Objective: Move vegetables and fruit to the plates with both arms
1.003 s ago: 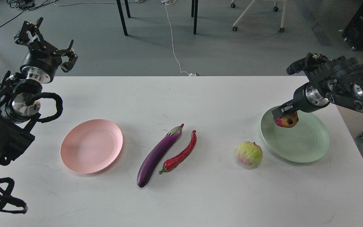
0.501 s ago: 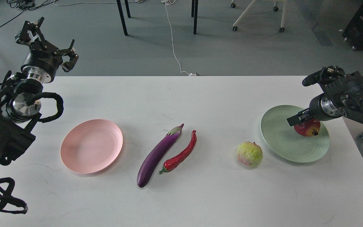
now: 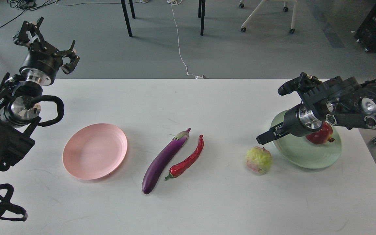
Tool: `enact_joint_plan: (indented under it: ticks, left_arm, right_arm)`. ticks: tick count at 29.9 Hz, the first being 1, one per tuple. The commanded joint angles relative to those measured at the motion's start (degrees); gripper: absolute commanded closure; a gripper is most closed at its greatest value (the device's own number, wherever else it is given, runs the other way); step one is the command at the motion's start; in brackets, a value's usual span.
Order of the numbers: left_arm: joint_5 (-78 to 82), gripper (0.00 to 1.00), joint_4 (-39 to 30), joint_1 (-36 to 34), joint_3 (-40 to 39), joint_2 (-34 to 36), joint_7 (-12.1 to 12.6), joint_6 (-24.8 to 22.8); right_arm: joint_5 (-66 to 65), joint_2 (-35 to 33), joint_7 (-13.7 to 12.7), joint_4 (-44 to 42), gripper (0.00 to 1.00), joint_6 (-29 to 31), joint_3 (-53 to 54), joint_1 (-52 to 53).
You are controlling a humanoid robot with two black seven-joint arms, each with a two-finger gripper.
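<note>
The dark red pomegranate (image 3: 320,134) lies on the mint green plate (image 3: 300,154) at the right, partly hidden by my right arm. My right gripper (image 3: 274,112) is open and empty, over the plate's left rim, just above and right of the bumpy yellow-green fruit (image 3: 258,159) on the table. The purple eggplant (image 3: 165,160) and the red chili pepper (image 3: 188,158) lie side by side at the table's middle. The pink plate (image 3: 95,150) is empty at the left. My left gripper (image 3: 49,42) is open and empty, raised beyond the table's far left corner.
The white table (image 3: 207,202) ends just right of the green plate. Beyond its far edge are table legs (image 3: 126,18), a white cable (image 3: 180,49) on the floor, and a chair base (image 3: 266,16).
My right gripper let go of the pomegranate onto the green plate, then swung left toward the yellow-green fruit. My left arm barely moved.
</note>
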Motion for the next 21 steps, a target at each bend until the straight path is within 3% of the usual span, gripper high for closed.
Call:
enact_joint_plan:
  ticks: [1, 13, 15, 18, 21]
  left_arm:
    - [-0.09, 0.02, 0.04, 0.26, -0.09, -0.01, -0.18, 0.01]
    - [-0.26, 0.02, 0.04, 0.44, -0.09, 0.52, -0.26, 0.01]
    - [-0.26, 0.02, 0.04, 0.52, -0.09, 0.87, -0.26, -0.07]
    - [-0.26, 0.02, 0.04, 1.05, -0.09, 1.22, -0.26, -0.07]
    - [-0.26, 0.02, 0.04, 1.05, -0.09, 1.14, -0.26, 0.01]
  right_arm:
    - [0.15, 0.25, 0.24, 1.51, 0.03, -0.14, 0.16, -0.23]
    - [-0.11, 4.82, 1.73, 1.16, 0.11, -0.23, -0.19, -3.3]
    - [-0.2, 5.18, 2.43, 1.16, 0.25, -0.23, -0.54, -3.39]
    - [0.06, 4.83, 3.22, 1.42, 0.56, -0.23, -0.19, -3.04]
    - [0.24, 4.65, 3.14, 1.51, 0.69, -0.23, 0.16, -2.07]
